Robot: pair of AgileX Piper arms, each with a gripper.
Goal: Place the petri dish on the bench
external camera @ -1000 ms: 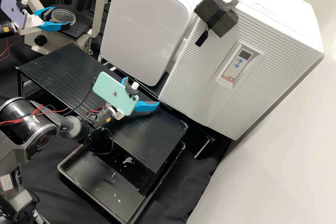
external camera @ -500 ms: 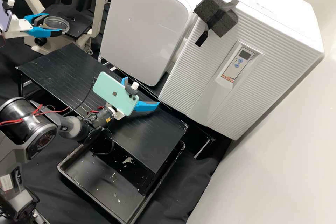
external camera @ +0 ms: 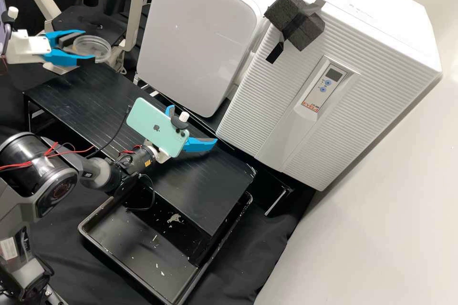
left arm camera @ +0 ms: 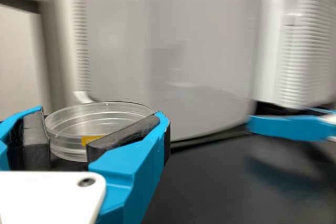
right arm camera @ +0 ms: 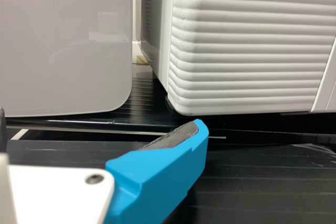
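Blue left tool (external camera: 88, 47) grips a part-hidden petri dish (external camera: 99, 48); right tool (external camera: 192, 124), partly behind a phone (external camera: 152, 126), stands wide.

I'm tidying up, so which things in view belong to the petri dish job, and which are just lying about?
For the job:
- petri dish
- left end effector, gripping it
- black bench

Apparently not needed:
- microscope
- tray
- dark foam blocks
- ribbed white cabinet

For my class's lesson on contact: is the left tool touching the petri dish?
Touching: the left wrist view shows the left tool with its pads against opposite sides of the petri dish.
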